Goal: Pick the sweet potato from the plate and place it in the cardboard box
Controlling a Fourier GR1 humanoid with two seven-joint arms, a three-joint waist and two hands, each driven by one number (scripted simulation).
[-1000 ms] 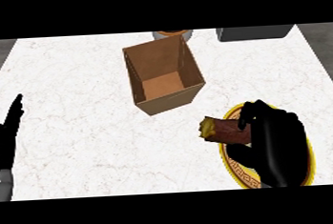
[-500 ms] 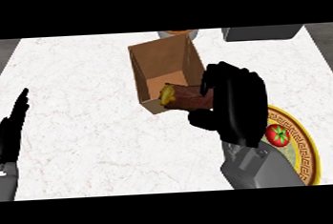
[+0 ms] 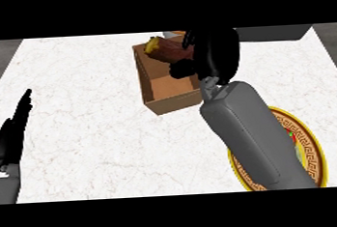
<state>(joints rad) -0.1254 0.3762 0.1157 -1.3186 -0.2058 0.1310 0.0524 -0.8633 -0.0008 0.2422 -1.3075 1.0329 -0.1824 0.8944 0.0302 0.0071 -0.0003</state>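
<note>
Now | right robot hand (image 3: 215, 55) curled round sweet potato (image 3: 165, 49) | over cardboard box (image 3: 171, 87)

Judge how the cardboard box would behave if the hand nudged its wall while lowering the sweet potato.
The cardboard box looks thin-walled and shows a bare floor, so it is probably light: a nudge would likely slide it on the smooth counter. Its wide base suggests sliding rather than tipping. The thin walls may flex.

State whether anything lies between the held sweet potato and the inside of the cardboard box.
Nothing visible does. The right hand is curled round the sweet potato and holds it over the far end of the cardboard box. The box's top is open, and the part of its inside that shows is bare.
</note>
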